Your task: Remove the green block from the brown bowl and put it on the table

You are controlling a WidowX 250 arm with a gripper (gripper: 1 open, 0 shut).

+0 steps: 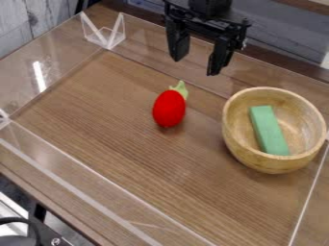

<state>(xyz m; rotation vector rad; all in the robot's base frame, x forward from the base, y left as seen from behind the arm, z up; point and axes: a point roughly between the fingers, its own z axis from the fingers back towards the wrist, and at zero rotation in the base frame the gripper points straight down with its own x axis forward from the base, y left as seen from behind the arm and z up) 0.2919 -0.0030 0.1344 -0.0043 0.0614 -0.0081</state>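
The green block [267, 129] lies flat inside the brown bowl [240, 138], which sits on the table [115, 144] below and to the right of the gripper [197, 56] in the camera view, well apart from it. The gripper hangs above the table near the far edge with its fingers pointing down, spread wide and holding nothing. A red strawberry toy [170, 107] lies on the table just below the gripper and slightly to its left, between the tool and the near acrylic wall [154, 207].
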